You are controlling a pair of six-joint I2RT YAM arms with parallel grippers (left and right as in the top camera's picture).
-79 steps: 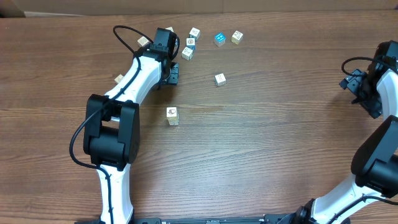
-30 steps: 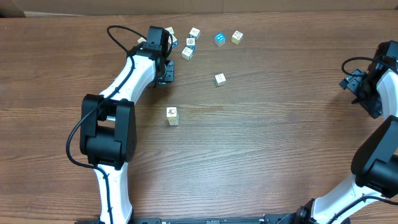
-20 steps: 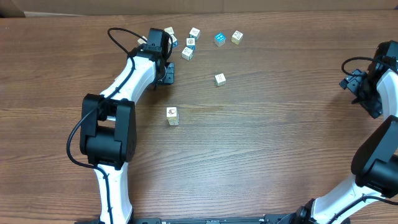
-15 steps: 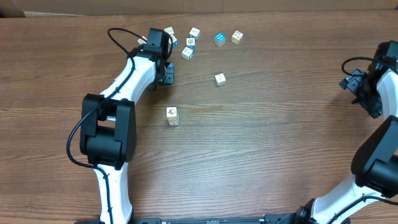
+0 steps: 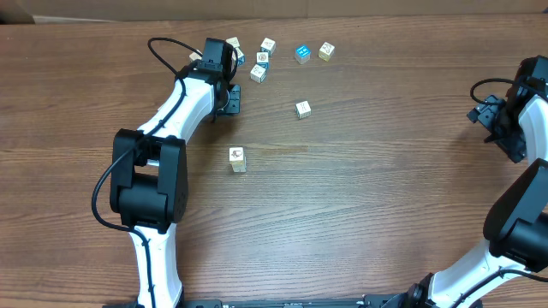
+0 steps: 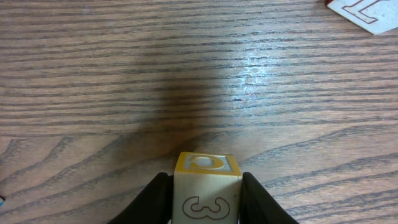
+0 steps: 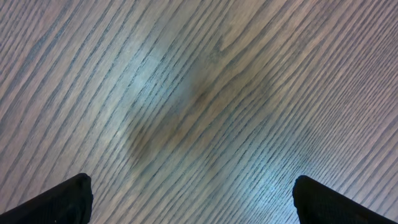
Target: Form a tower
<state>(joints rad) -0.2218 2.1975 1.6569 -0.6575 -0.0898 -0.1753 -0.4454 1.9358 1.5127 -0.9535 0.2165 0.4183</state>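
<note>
The tower [image 5: 237,159] is a short, narrow stack of pale cubes, whitish on top, standing left of the table's middle. My left gripper [image 5: 229,99] hovers farther back, apart from the tower. In the left wrist view that gripper [image 6: 206,180] is closing on a pale cube [image 6: 205,200] with a yellow-framed top and a "3" on its near face; both black fingers [image 6: 160,198] are at its sides, and the cube sits on or just above the wood. My right gripper [image 5: 505,130] is at the far right edge, and the right wrist view shows it open [image 7: 193,199] over bare wood.
Loose cubes lie at the back: a blue one [image 5: 302,54], pale ones [image 5: 326,50], [image 5: 268,44], [image 5: 258,74], and a single cube [image 5: 302,109] nearer the middle. The corner of another cube [image 6: 367,11] shows at the top right of the left wrist view.
Since the earliest frame my left arm has shifted slightly left and toward the back. Over the last second it moves only barely while its gripper closes. The right arm is still.
</note>
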